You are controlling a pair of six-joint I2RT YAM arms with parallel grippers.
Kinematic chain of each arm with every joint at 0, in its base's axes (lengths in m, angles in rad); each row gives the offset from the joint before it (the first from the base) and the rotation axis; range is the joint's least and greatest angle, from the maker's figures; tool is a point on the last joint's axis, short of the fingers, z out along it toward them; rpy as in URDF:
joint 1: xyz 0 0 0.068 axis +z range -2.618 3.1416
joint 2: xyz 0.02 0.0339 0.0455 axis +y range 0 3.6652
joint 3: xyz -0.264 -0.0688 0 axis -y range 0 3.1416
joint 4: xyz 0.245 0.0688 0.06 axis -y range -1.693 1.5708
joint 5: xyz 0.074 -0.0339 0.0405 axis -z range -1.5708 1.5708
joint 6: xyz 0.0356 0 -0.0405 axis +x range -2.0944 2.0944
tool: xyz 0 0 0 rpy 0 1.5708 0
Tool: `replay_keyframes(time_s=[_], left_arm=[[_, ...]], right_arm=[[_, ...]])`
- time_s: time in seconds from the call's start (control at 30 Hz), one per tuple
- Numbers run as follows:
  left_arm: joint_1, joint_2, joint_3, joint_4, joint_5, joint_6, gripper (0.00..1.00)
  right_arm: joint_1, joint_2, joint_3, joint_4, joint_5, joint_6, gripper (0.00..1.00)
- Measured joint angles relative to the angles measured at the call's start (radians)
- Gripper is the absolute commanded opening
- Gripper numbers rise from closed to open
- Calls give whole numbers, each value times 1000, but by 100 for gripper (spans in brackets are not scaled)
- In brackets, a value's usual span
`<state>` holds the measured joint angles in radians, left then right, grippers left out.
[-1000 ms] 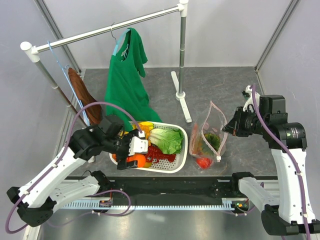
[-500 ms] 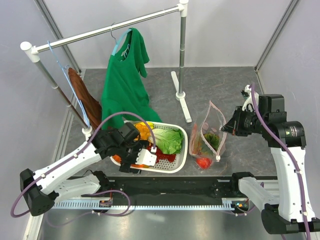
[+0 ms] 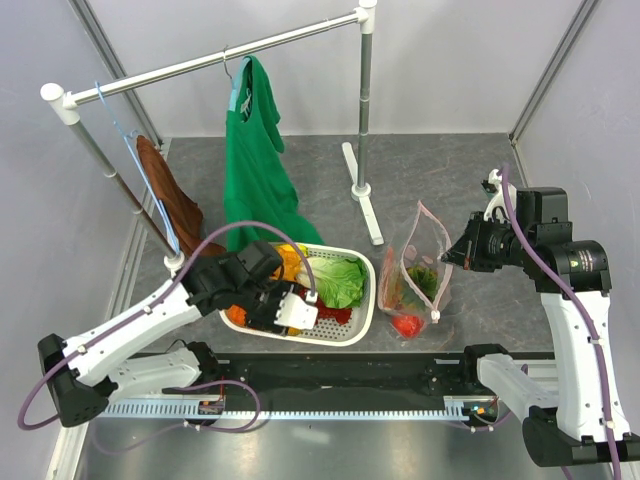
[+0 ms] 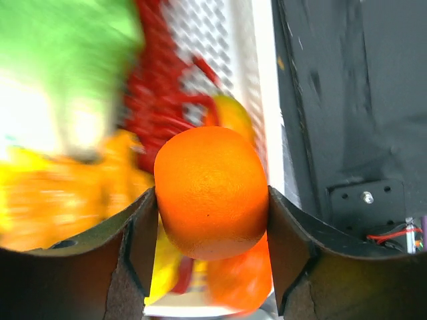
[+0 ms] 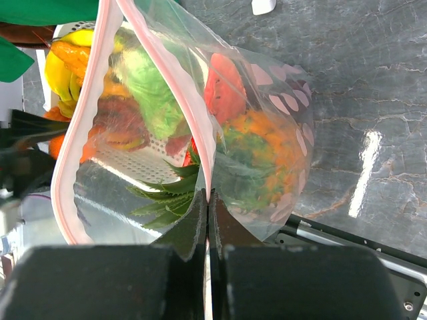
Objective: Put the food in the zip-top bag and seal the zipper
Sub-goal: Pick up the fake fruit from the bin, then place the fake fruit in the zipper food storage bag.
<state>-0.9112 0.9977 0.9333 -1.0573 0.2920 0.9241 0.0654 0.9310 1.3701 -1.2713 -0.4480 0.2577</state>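
The left gripper (image 4: pixel 211 200) reaches into the white perforated basket (image 3: pixel 370 295) near the front edge of the table, its two fingers pressed against opposite sides of an orange toy fruit (image 4: pixel 208 170) among the food left there, a pick that appears meant for the bag to the right. More toy food lies around the fruit, including a green lettuce (image 3: pixel 335 280) and a red piece blurred in the wrist view. Just right of the basket, the right gripper (image 5: pixel 207 203) has its fingers together on the pale pink zipper (image 5: pixel 79 133), pinching one side of the mouth. The grip seems intended to hold the zip-top bag (image 5: pixel 280 140) up and gaping so that items can drop in. Red, green and orange pieces show through the bag's clear wall, so part of the load looks to be inside already, and the mouth stands unsealed. The work surface is a dark grey marbled tabletop (image 3: pixel 440 170) enclosed by plain pale panels. Behind the basket stands a white clothes rack (image 3: pixel 210 62) carrying a green shirt (image 3: pixel 255 180) and a brown garment (image 3: pixel 165 195)
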Motion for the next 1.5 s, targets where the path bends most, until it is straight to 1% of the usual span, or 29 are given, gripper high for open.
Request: replay_keyframes(time_s=[0.17,0.23,0.33,0.5,0.63,0.73,0.9,1.03,1.13,1.17,1.23,1.33,1.37,1.47,1.5], left_arm=[[-13,56,258,-15,109,-30,34],[-24,96,372,-18,167,-82,34],[-68,179,552,48,232,-207,34],[-159,337,792,250,227,-394,34],[-180,498,974,364,186,-512,33],[-180,587,1026,430,145,-563,33],[-189,684,1035,453,90,-600,37],[-191,726,1035,453,29,-605,37],[-191,730,1024,453,-29,-605,40],[-191,730,1022,453,-42,-604,48],[-191,730,1014,453,-71,-603,59],[-191,730,1008,443,-90,-602,70],[-191,730,1006,438,-91,-601,80],[-191,728,998,431,-90,-594,94],[-191,728,995,427,-91,-594,96]], right_arm=[[0,2,0,1,-3,1,0],[0,3,-2,3,-7,1,0],[0,5,-11,12,-16,5,0],[0,8,-21,30,-34,16,0],[0,9,-21,37,-48,19,0],[0,9,-20,37,-55,23,0],[0,10,-15,37,-68,36,0],[0,17,13,39,-72,47,0],[0,24,34,40,-70,54,0],[-1,25,39,40,-68,56,0],[-6,31,47,39,-63,59,0],[-14,45,61,37,-41,61,0],[-17,50,68,37,-33,61,0],[-24,64,85,37,-12,63,0],[-26,66,87,38,-8,64,0]])
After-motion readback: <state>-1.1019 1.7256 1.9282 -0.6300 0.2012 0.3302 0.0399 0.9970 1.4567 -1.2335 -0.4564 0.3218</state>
